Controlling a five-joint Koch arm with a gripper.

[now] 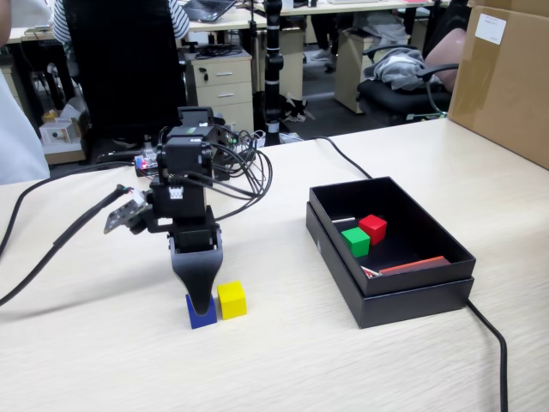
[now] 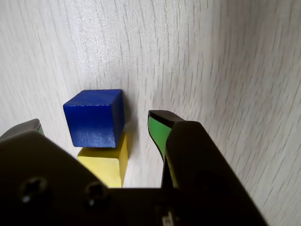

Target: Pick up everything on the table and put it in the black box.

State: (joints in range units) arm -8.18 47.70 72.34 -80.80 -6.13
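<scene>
- Black gripper (image 2: pixel 96 129), jaws wide, straddling small solid blue cube (image 2: pixel 94 117).
- Blue cube between fingers, nearer the nine o'clock finger.
- Small yellow cube (image 2: pixel 106 165) touching at six o'clock.

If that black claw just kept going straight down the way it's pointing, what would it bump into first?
Probably the small blue cube: the gripper is open around it, tips near the pale wooden table. A yellow cube sits beside it. Exact depth is unclear.

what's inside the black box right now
In the fixed view, the black box holds the red cube and the green cube side by side, plus a thin red-edged strip. Its near wall hides part of the floor.
</scene>
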